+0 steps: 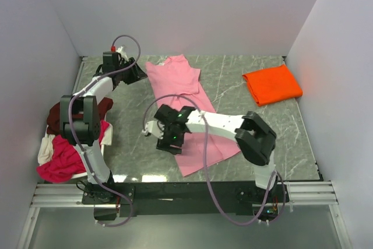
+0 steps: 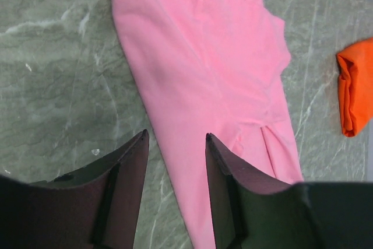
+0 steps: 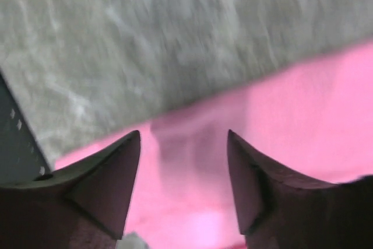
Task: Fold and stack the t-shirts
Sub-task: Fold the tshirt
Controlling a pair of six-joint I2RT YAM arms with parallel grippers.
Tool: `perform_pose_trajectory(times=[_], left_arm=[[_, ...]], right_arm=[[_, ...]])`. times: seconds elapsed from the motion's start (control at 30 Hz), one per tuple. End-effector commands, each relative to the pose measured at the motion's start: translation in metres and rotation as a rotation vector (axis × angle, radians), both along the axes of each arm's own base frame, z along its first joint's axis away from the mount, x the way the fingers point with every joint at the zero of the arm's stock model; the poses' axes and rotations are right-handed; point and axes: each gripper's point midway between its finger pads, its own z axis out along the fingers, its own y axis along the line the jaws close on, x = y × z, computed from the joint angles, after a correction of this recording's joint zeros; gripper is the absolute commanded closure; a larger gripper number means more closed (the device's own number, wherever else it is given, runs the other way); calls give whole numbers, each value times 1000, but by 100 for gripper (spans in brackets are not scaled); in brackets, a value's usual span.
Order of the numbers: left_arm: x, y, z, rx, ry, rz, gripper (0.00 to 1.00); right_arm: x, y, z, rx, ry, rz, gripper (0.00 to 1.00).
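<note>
Shirt pile [image 1: 63, 158]: lies at the near left edge of the bench [image 1: 280, 138], well left of the pink shirt. Magenta, maroon and cream cloth is heaped loose, apparently waiting its turn.
Right arm [image 1: 221, 123]: reaches in from the near right, with its wrist over the pink shirt's near left edge.
Right jaws: wide apart with nothing between them. Pink cloth and the shirt's edge lie just below, though the wrist view is blurred. They seem to have just let go of that edge and are moving away.
Pink shirt [image 1: 178, 83]: spread flat as a long, narrow strip slanting away from the near middle of the bench. A small pleat shows along one side. It looks narrowed already, so a fold along its length is probably due.
Left arm [image 1: 102, 86]: stretched toward the far end of the pink shirt.
Left jaws: about half open and empty, hanging over bare bench just left of the pink shirt's far end, probably to take that end.
Orange shirt [image 1: 272, 84]: folded into a tidy block, well right of the pink shirt, likely the base of the stack.
</note>
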Motion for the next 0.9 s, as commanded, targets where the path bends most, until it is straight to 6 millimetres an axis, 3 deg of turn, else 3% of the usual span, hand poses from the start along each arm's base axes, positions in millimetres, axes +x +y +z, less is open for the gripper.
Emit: perform_pose_trajectory(times=[0.0,0.03,0.07,0.1,0.13,0.17,0.23,0.27,0.33,0.37,0.43,0.5,0.57,0.6,0.63,0.67,0.8,0.87], left_arm=[[1,-7,50,-2,-140,-61,51],[1,-12,48,-18,-134,-82,51],[1,-14,47,-25,-131,-92,51],[1,-20,48,-34,-133,-108,50],[0,-23,38,-39,-105,-117,51],[-2,-30,33,-47,-88,-139,51],[2,-35,22,-54,-50,-144,52],[2,-39,16,-59,-26,-146,52],[5,-47,6,-61,4,-153,56],[3,-54,1,-59,24,-165,58],[8,-59,-7,-43,47,-169,61],[7,-68,-14,-24,72,-184,61],[7,-75,-28,10,102,-193,61],[10,-73,-32,31,111,-177,61],[10,-71,-40,41,129,-168,61],[12,-70,-41,44,133,-156,61],[22,-61,-39,77,114,-104,62],[23,-58,-32,86,99,-96,63]], right_arm=[[9,-28,49,96,21,-47,27],[9,-41,47,95,35,-57,18],[25,-57,62,140,15,-114,16],[29,-63,68,184,29,-133,16],[35,-80,63,188,39,-172,15],[58,-103,73,228,15,-258,15],[82,-124,81,296,23,-341,14],[107,-150,85,329,11,-443,14],[140,-160,108,447,-15,-512,13],[157,-169,110,475,-19,-562,13],[200,-184,132,570,-84,-666,12],[232,-190,134,640,-87,-716,12],[252,-180,122,690,50,-769,11],[242,-181,106,634,183,-799,11],[262,-178,126,647,175,-797,11],[265,-176,92,595,274,-829,11],[279,-190,57,516,240,-970,13],[270,-195,41,466,273,-986,18]])
